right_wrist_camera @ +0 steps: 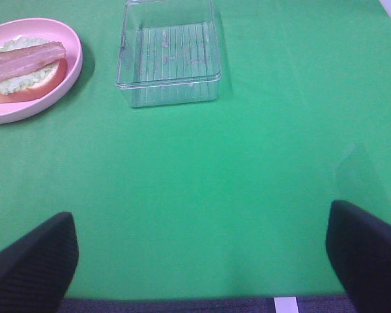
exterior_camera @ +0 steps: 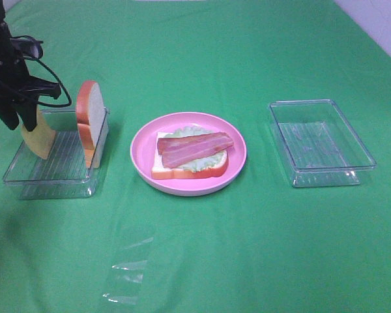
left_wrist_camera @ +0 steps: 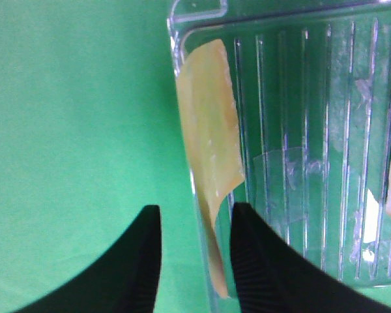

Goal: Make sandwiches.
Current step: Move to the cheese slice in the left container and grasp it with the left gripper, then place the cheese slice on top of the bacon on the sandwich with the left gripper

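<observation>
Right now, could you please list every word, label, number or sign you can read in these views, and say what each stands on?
None: no text can be read in any view.
The pink plate, half-built sandwich, upright bread slice, cheese slice, left clear tray, right clear tray and green cloth carry no print.

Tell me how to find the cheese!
Start at the round pink plate in the middle, then look at the clear ribbed plastic tray left of it. At that tray's outer wall, a thin yellow cheese square stands on edge between the jaws of the black left claw. Its only tray neighbour, a white bread slice with orange-brown crust, is much thicker.
</observation>
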Action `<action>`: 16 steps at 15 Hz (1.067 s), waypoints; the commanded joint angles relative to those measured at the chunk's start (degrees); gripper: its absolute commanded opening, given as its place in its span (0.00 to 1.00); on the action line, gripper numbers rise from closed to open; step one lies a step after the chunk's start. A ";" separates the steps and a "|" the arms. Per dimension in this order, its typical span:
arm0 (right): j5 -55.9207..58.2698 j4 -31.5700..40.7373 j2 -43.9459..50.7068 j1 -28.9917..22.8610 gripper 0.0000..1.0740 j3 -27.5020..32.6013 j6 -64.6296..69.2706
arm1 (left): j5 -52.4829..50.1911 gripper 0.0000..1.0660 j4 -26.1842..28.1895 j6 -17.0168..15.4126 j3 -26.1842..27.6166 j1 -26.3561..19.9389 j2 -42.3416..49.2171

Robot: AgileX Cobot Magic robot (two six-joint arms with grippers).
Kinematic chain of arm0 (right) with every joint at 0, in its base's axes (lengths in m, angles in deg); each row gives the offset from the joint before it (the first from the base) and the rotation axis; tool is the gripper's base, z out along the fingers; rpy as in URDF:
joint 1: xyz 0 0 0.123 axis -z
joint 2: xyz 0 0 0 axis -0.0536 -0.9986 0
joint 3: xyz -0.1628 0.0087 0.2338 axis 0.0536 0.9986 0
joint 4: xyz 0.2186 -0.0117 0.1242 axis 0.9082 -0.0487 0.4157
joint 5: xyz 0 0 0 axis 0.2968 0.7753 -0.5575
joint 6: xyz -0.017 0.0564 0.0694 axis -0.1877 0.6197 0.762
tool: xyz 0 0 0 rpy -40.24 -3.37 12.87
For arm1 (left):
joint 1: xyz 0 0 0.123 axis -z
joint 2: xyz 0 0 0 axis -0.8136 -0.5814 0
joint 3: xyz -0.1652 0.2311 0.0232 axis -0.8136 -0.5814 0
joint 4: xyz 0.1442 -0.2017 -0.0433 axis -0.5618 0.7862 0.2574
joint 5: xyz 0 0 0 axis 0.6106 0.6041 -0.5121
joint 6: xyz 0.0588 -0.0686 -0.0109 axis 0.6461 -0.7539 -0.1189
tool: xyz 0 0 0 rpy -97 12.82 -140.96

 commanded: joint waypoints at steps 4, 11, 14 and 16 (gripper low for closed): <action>-0.40 0.00 1.78 -0.06 0.92 0.23 -0.52 | 2.18 0.00 0.00 -0.40 0.23 0.23 -0.06; -0.40 0.00 1.78 -0.06 0.92 0.23 -0.52 | 4.93 0.00 0.00 0.00 0.23 0.23 2.41; -0.40 0.00 1.78 -0.06 0.92 0.23 -0.52 | 5.33 0.00 0.00 -0.40 0.34 0.23 9.68; -0.40 0.00 1.78 -0.06 0.92 0.23 -0.52 | 5.73 0.00 0.00 -0.63 0.34 0.23 14.55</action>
